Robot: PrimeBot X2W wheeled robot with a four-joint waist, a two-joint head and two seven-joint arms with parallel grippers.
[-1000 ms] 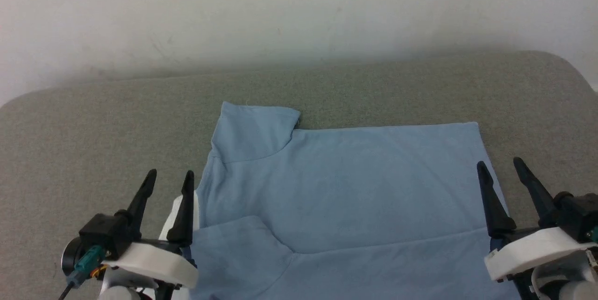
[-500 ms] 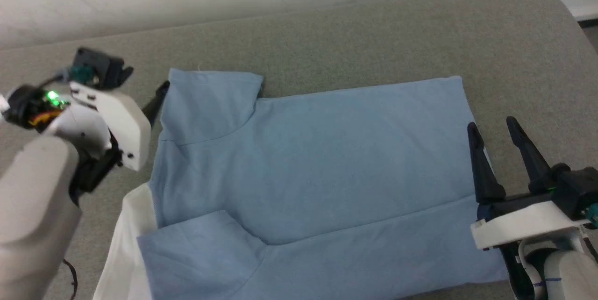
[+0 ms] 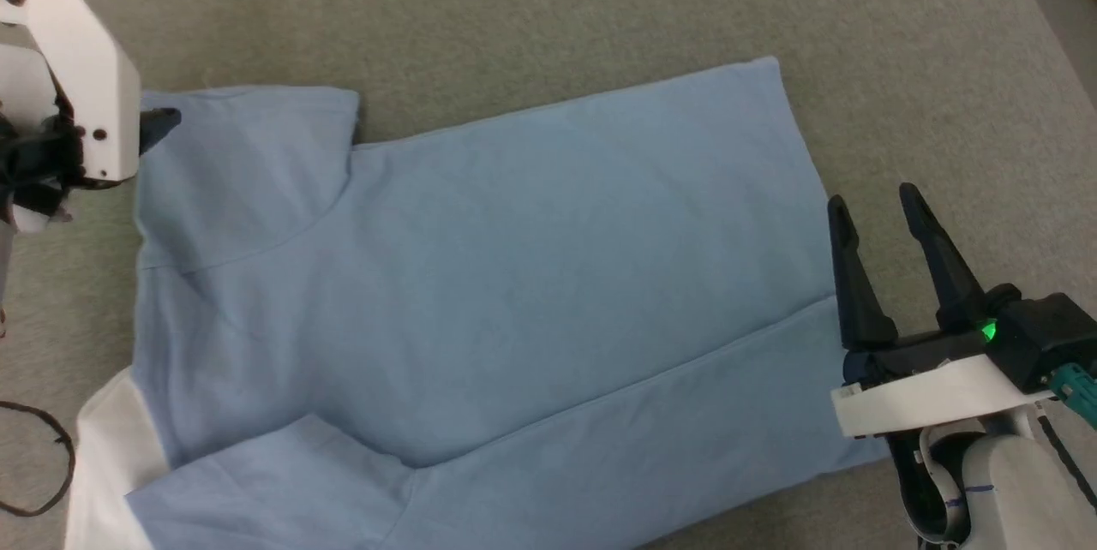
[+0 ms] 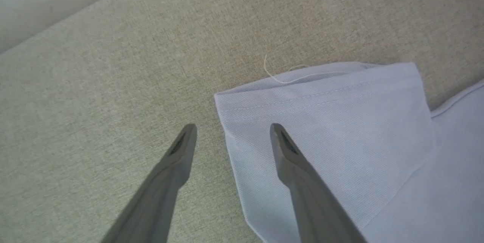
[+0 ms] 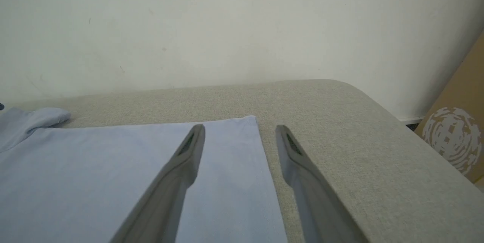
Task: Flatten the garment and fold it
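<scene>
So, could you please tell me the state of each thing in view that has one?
T-shirt: lying flat, near long side folded over, ungripped.
Left gripper: open, fingers straddling the edge of the far sleeve, holding nothing.
Right gripper: open, fingers held well above the table, holding nothing.
Indicator light on the right gripper: lit green.

No legible text, labels or numbers.

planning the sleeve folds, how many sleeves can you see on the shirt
2. The far sleeve lies at the garment's upper left in the head view; the near sleeve lies at its lower left.
</scene>
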